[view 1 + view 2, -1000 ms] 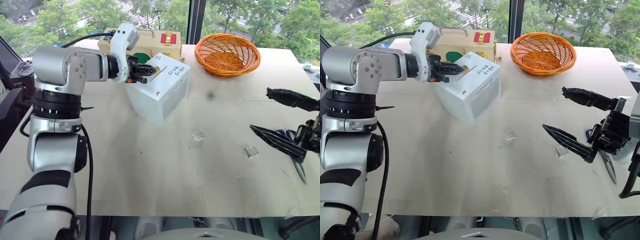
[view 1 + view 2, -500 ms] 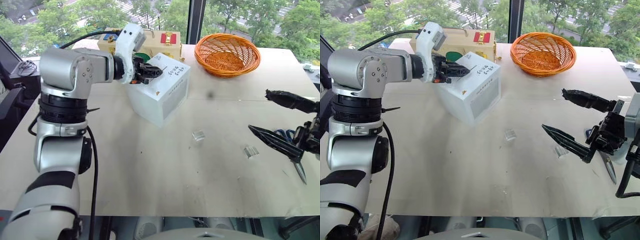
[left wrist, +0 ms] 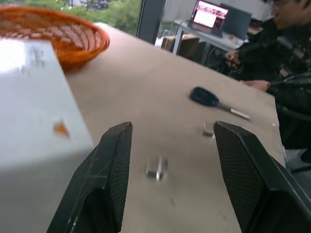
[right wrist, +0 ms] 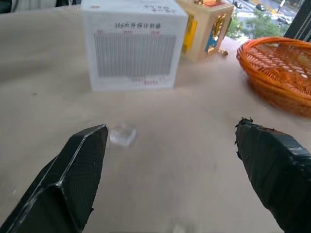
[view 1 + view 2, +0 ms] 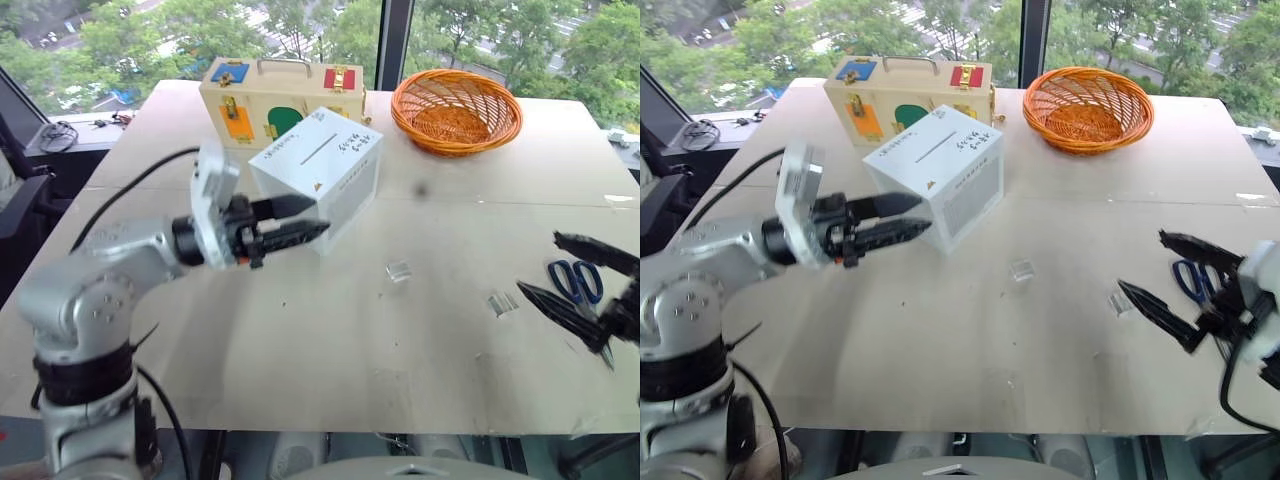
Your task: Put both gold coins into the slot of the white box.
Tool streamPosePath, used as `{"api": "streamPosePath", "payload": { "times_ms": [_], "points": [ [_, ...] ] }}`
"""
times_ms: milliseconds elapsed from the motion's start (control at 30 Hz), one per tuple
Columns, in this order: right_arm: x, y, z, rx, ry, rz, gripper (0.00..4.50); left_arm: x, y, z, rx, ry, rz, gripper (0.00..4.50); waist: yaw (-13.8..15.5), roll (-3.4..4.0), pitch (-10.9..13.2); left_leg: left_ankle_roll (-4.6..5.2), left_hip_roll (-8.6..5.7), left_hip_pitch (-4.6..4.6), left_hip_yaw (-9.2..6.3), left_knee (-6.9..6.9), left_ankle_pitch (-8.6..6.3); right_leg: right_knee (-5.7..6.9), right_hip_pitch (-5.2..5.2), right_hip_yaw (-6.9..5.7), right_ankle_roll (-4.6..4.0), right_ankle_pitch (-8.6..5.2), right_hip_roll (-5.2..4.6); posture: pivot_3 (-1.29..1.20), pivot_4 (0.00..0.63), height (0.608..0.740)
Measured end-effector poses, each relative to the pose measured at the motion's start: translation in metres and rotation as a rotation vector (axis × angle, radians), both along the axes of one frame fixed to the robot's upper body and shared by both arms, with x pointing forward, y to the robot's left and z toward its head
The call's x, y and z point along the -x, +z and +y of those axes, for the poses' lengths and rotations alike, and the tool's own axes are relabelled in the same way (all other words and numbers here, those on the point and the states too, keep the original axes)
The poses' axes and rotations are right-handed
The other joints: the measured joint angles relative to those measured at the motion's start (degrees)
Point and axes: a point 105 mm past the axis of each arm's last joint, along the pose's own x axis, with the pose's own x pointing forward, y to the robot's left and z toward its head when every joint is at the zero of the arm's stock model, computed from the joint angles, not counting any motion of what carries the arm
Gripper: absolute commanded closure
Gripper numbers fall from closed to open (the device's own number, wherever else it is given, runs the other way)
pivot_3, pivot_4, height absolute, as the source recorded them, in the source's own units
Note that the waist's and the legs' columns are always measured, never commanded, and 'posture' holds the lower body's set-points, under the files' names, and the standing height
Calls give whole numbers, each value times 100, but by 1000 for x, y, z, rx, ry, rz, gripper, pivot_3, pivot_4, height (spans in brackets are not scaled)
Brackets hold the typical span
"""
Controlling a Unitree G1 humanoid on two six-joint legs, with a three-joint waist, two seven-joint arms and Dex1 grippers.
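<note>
I see the white box (image 5: 318,163) at mid-table, a cube with a dark top slit, black handwriting and a grey lined side panel headed "365"; no coins are visible to me. Behind it sit a pale wooden case (image 5: 268,95) and a woven orange basket (image 5: 456,109), seemingly empty. Left gripper (image 5: 300,219) and right gripper (image 5: 1175,283) are both spread, holding nothing.
</note>
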Motion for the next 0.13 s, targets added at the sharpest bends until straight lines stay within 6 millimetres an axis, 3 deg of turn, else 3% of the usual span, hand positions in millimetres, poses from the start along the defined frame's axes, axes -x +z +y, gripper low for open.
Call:
{"api": "streamPosePath", "payload": {
  "times_ms": [133],
  "points": [
    [24, -24, -27, 41, -105, 135, 0, 8, -38, 21, -38, 78, 75, 1835, -13, 2, -5, 1, 3, 3, 5, 5, 0, -1, -3, -1, 3, -2, -11, 0, 150, 740]
  ]
}}
